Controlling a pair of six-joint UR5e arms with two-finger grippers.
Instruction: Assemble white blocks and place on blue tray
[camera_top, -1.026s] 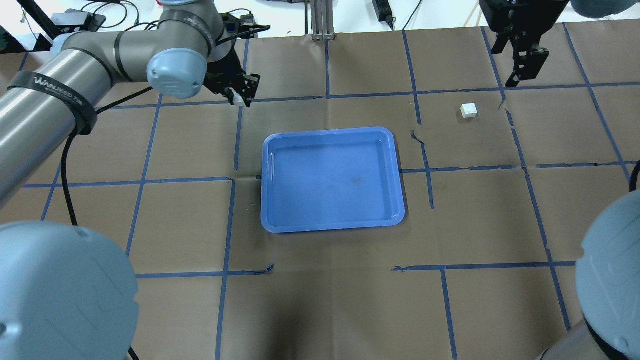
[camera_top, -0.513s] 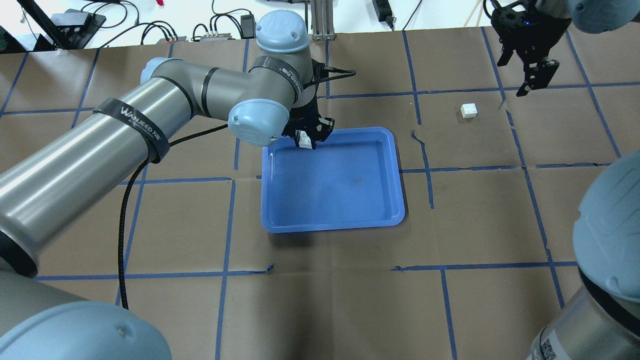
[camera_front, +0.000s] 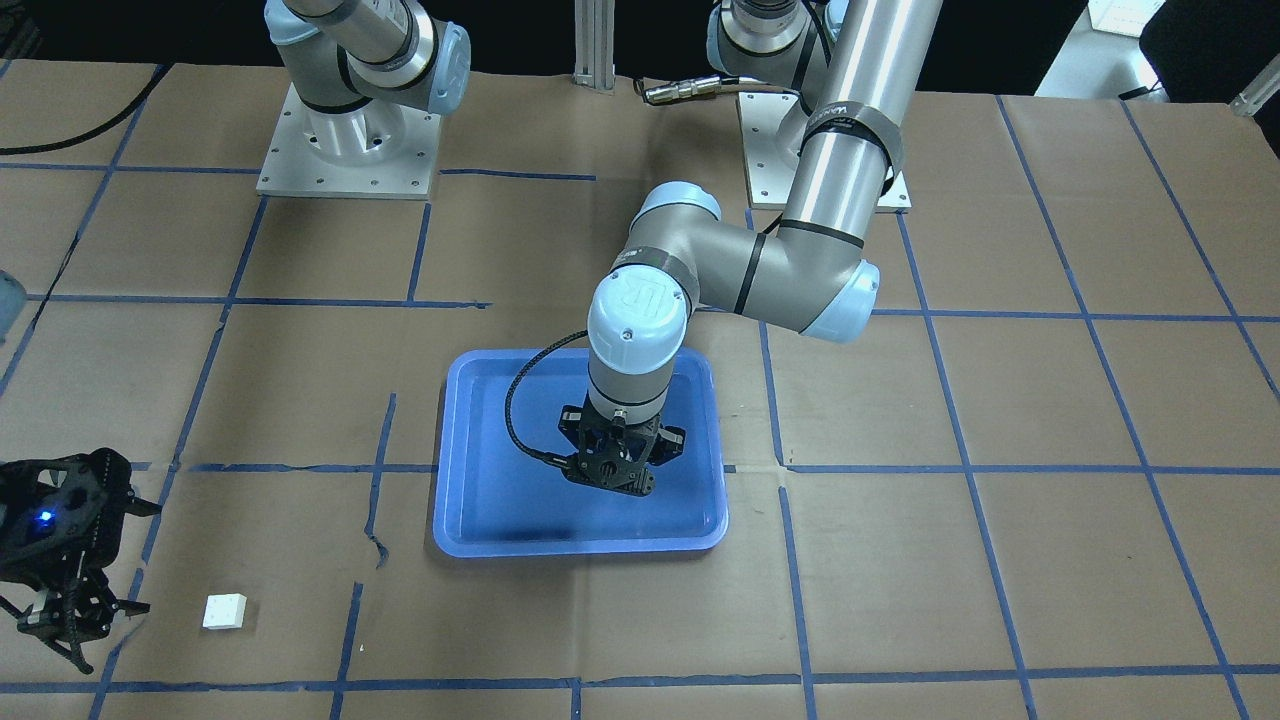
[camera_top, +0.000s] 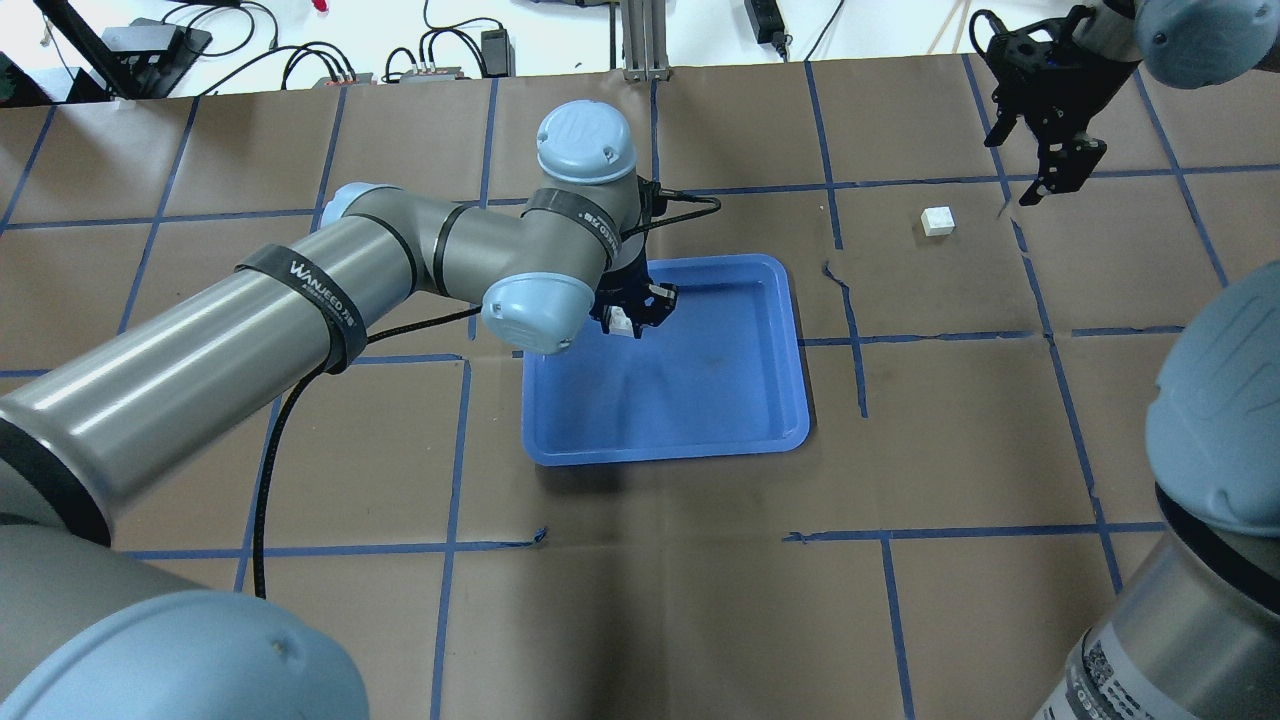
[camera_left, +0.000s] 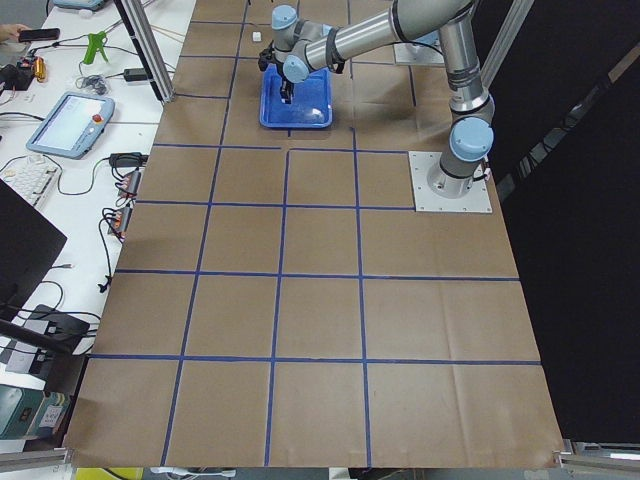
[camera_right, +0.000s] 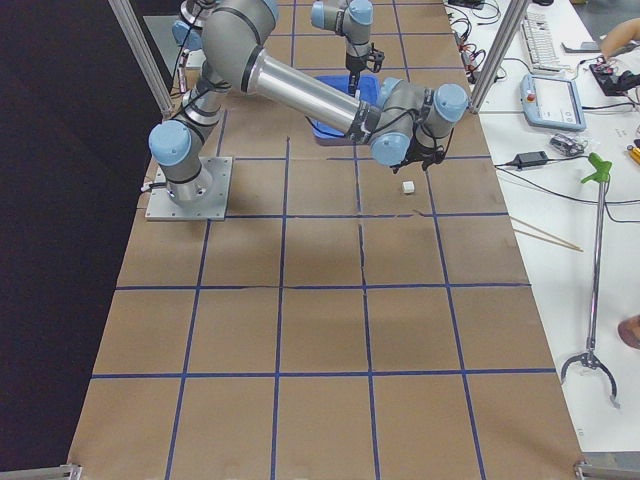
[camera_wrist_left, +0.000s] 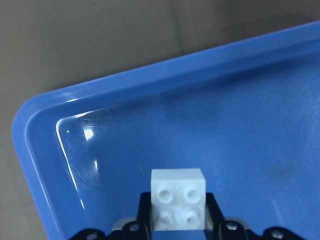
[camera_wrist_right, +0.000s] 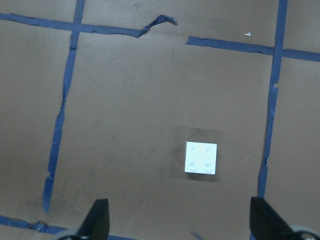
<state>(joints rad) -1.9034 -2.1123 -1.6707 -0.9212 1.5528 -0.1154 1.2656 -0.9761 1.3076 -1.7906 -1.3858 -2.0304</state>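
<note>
My left gripper (camera_top: 632, 318) is shut on a white block (camera_wrist_left: 178, 199) and holds it over the far left part of the blue tray (camera_top: 700, 420). The tray also shows in the front view (camera_front: 480, 520) and in the left wrist view (camera_wrist_left: 150, 125). The second white block (camera_top: 937, 220) lies on the brown table, right of the tray; it shows in the front view (camera_front: 224, 610) and in the right wrist view (camera_wrist_right: 201, 158). My right gripper (camera_top: 1050, 185) is open and empty, above the table just right of that block, fingers (camera_wrist_right: 97, 222) spread wide.
Blue tape lines (camera_top: 850, 330) cross the brown paper table. Cables and a power strip (camera_top: 430, 60) lie beyond the far edge. An aluminium post (camera_top: 640, 40) stands at the back middle.
My left arm has swung right from just beyond the tray's far left corner, carrying its white block over the tray. My right gripper has shifted slightly near the other block.
</note>
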